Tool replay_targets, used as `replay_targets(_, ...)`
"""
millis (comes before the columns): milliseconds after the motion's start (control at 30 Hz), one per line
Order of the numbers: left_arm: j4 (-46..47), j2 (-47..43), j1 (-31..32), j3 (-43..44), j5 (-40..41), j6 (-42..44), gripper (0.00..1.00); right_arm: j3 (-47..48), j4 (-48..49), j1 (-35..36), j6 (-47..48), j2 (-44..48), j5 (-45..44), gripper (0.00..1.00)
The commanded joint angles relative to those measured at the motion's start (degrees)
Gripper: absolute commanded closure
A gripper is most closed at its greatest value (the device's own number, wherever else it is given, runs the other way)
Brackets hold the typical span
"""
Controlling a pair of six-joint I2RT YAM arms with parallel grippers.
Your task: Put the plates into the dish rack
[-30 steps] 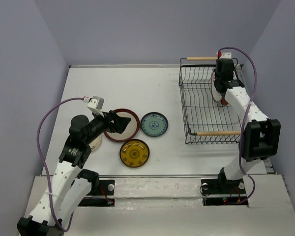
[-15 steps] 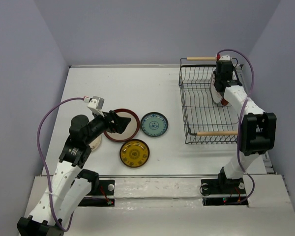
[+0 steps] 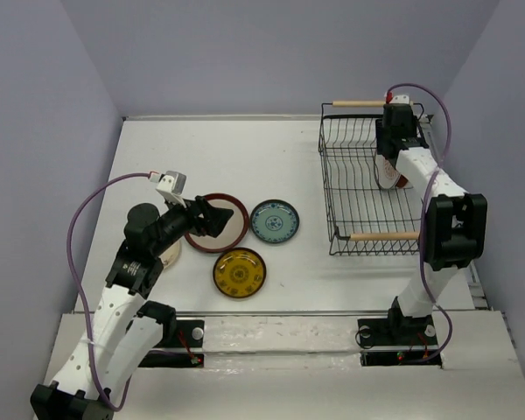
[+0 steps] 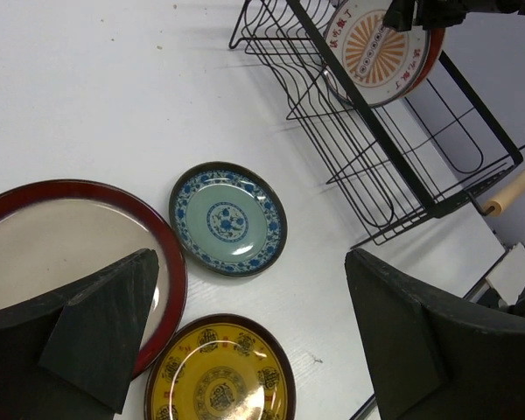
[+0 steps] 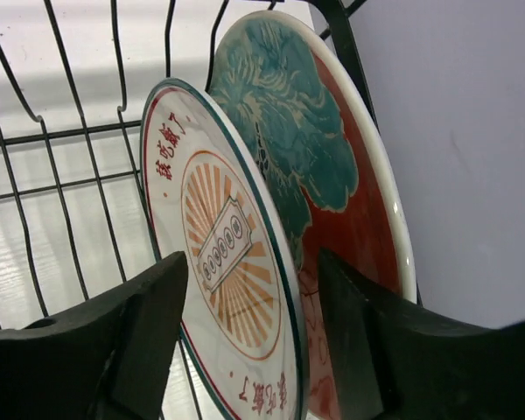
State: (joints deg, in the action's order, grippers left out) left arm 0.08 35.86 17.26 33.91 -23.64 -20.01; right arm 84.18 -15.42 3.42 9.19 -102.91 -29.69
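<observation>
Two plates (image 3: 390,171) in dish rack (image 3: 376,236), others (image 3: 275,220) left

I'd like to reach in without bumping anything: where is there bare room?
Bare table lies beyond the flat plates and between the blue plate and the rack. The rack's left side is free. Crowded: its right side, two standing plates.

- Dish rack (image 3: 381,236): black wire, wooden handles.
- Upright inside it: orange-centred plate (image 5: 219,254), teal-and-red plate (image 5: 315,157).
- Flat, left of it: red-rimmed plate (image 4: 70,236), teal-blue plate (image 4: 227,219), amber plate (image 4: 219,376), cream plate (image 3: 171,255).
</observation>
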Motion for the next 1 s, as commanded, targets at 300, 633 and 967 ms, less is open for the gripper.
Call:
replay_targets(300,-2.53,3.08,0.23,2.39,8.60,-2.05,0.01,4.59,-1.37,-0.26,-11.56,6.14,7.45,0.19)
replay_targets(633,-12.72,2.73,-2.75,1.16,23.01,-7.23,0.01,-7.25,2.23,2.81,-23.42,21.95,22.92,0.17)
replay_targets(967,-17.92,10.28,-6.60,1.78,27.08,-12.85,0.01,-23.53,10.41,14.33,-29.23,38.22,33.89,0.16)
